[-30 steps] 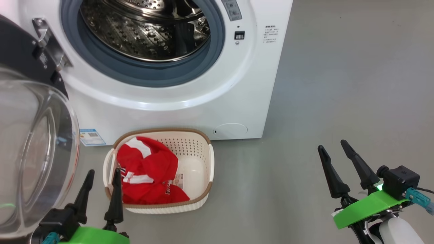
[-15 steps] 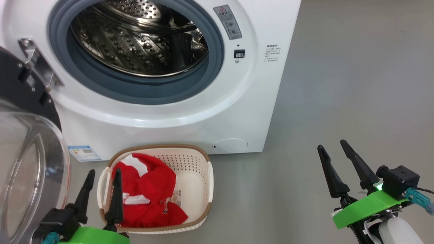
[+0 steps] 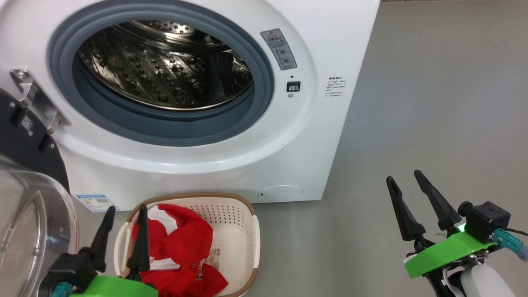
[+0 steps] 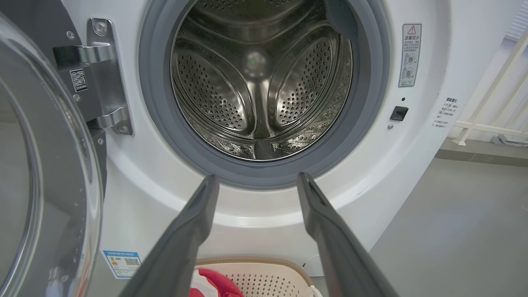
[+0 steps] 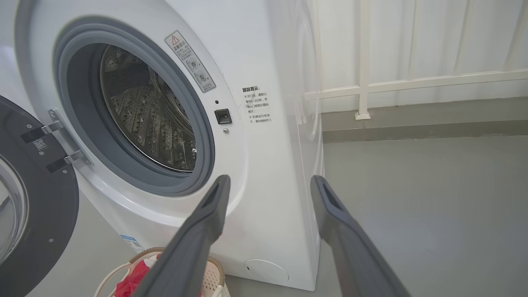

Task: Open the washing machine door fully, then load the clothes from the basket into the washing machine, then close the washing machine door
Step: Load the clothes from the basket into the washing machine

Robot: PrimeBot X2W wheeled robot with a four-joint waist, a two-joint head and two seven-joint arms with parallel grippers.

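- The washing machine door (image 3: 29,144): far left, swung open on its hinge, with its glass bowl (image 3: 29,239) bulging outward.
- Left gripper (image 3: 127,207): lower left, fingers spread wide, holding nothing. From the head camera its tips overlap the left edge of the basket (image 3: 227,214).
- The basket: on the floor (image 3: 433,103), just in front of the washing machine (image 3: 297,136).
- The clothes (image 3: 185,243): red heap in the basket's left half, just right of the left gripper.
- Right gripper (image 3: 403,175): lower right, fully spread, empty, well apart from the basket.
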